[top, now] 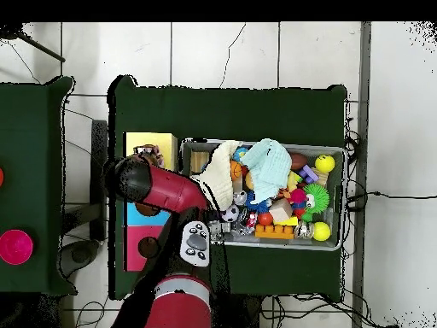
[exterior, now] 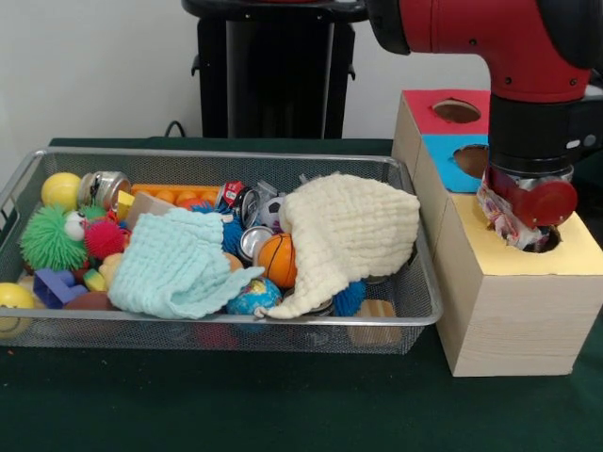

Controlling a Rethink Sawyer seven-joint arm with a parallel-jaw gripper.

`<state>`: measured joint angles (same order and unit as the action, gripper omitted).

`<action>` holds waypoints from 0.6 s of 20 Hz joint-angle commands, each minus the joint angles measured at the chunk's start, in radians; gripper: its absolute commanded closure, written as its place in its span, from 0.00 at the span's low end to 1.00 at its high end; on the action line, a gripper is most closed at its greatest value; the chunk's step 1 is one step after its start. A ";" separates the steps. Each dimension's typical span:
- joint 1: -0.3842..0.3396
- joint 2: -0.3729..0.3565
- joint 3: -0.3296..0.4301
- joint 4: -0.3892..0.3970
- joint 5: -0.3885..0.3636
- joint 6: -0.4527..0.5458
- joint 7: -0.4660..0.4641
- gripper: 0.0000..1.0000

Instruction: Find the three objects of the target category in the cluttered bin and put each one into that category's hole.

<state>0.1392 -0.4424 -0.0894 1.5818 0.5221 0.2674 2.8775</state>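
Note:
My gripper (exterior: 516, 218) hangs over the round hole (exterior: 550, 242) in the yellow top of the wooden box (exterior: 509, 311). It is shut on a crumpled red and white cloth (exterior: 501, 218) whose lower end reaches the hole's rim. From overhead the gripper (top: 147, 155) sits above the yellow section (top: 164, 142), with the arm hiding the hole. Metal cans (exterior: 251, 239) (exterior: 104, 185) lie among the toys in the wire bin (exterior: 415, 315), partly covered by a cream cloth (exterior: 350, 231).
A mint cloth (exterior: 174, 264), a small basketball (exterior: 278, 260), a globe ball (exterior: 252, 297), a green spiky ball (exterior: 47, 238) and an orange brick (exterior: 174, 195) fill the bin. The box also has a blue section (exterior: 445, 169) and a red section (exterior: 426, 115), each with a hole.

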 commanded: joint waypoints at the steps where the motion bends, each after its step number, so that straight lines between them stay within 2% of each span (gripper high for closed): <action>1: 0.050 0.272 0.118 0.060 -0.003 -0.232 0.166 1.00; 4: -0.004 0.337 0.195 0.040 -0.076 -0.431 0.171 1.00; 5: -0.001 0.344 0.196 0.034 -0.073 -0.449 0.179 1.00; 8: -0.016 0.352 0.214 0.031 -0.093 -0.483 0.172 1.00; 10: 0.030 0.352 0.157 0.017 -0.077 -0.467 0.151 1.00; 12: 0.082 0.340 0.079 0.011 -0.042 -0.382 0.117 1.00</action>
<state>0.1659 -0.4361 -0.0842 1.5840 0.4975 0.0732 2.8784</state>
